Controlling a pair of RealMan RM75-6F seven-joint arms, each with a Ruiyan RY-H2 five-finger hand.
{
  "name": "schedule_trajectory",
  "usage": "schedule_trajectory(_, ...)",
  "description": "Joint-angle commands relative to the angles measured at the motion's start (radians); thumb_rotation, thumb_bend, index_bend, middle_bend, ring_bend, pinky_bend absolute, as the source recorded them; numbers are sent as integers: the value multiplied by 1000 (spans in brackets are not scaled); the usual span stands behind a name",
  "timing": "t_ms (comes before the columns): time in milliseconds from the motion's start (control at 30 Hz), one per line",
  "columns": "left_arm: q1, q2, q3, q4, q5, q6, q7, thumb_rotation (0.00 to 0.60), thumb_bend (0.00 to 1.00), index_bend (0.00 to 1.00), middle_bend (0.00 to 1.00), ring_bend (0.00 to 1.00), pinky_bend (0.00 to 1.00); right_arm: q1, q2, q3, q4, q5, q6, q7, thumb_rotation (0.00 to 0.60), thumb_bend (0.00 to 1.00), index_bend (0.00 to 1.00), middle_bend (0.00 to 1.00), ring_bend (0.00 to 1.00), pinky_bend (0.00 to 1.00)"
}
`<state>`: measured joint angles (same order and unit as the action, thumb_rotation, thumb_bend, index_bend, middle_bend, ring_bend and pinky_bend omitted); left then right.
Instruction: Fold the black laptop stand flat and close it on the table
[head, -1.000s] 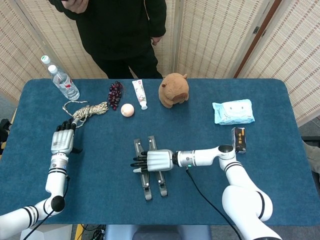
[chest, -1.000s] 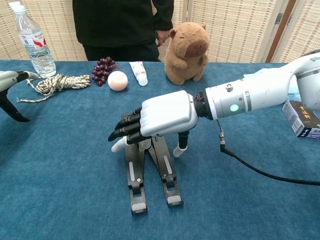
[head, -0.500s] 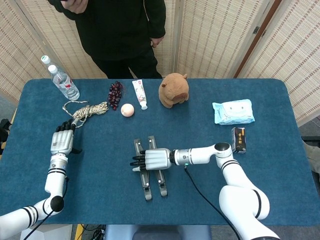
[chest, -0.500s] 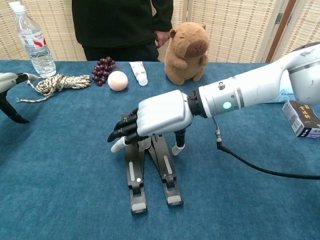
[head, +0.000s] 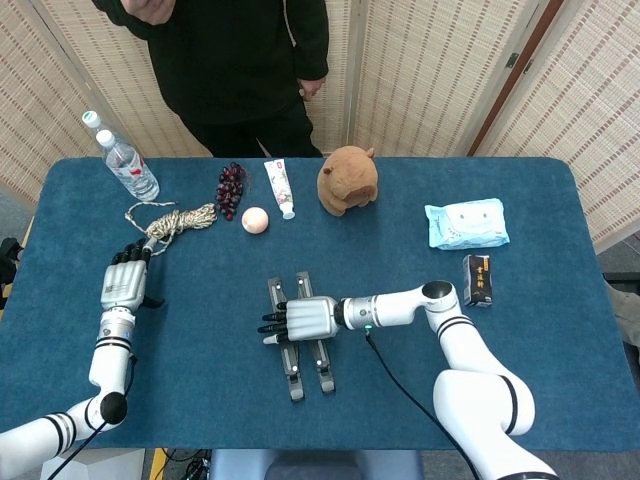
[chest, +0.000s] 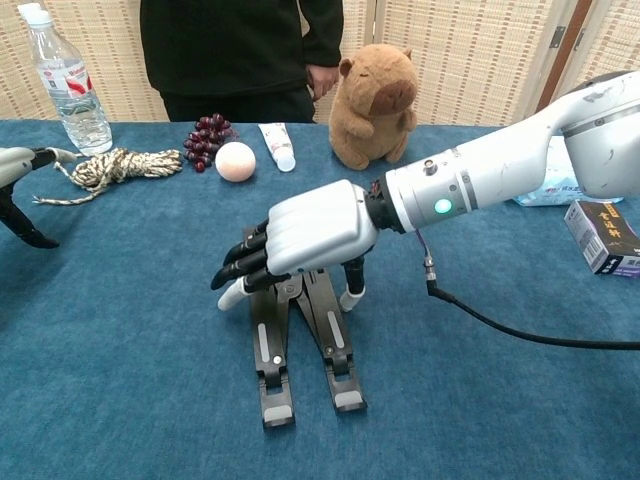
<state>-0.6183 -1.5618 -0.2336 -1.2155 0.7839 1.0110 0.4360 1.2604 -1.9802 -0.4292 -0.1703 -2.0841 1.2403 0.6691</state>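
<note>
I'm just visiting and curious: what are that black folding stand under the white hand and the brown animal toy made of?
The laptop stand looks like matte black metal or hard plastic: thin, straight, rigid bars with paler pads at the near ends. I cannot tell which. The capybara toy looks like soft plush fabric, fuzzy and rounded. The right hand above the stand has a smooth, glossy white shell, probably plastic.

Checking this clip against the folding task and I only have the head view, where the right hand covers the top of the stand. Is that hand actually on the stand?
Observer: In the chest view the right hand hovers palm-down over the back end of the laptop stand, its thumb tip down beside the right bar; contact is unclear.
Operator: Is the stand flat yet?
Observer: Yes. The chest view shows its back end down on the table, under the hand.
Operator: And the left hand?
Observer: The chest view shows only its edge at the far left, holding nothing, near the rope.
</note>
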Motion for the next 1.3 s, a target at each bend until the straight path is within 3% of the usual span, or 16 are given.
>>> schedule_trajectory(33, 0, 0, -1, -1, 3, 2, -1, 600, 0, 24, 51, 47, 125, 3, -2, -4, -1, 1, -2, 1, 600, 0, 0, 14, 0, 251)
schedule_trajectory(800, 14, 1, 3, -8, 8, 7, -4, 600, 0, 24, 51, 47, 125, 5, -18, -21, 3, 12, -23, 3, 600, 0, 0, 94, 35, 252)
schedule_trajectory(1300, 15, -1, 1, -6, 13, 5, -6, 600, 0, 23, 51, 47, 125, 0, -19, -21, 4, 23, -27, -1, 600, 0, 98, 214, 57, 251)
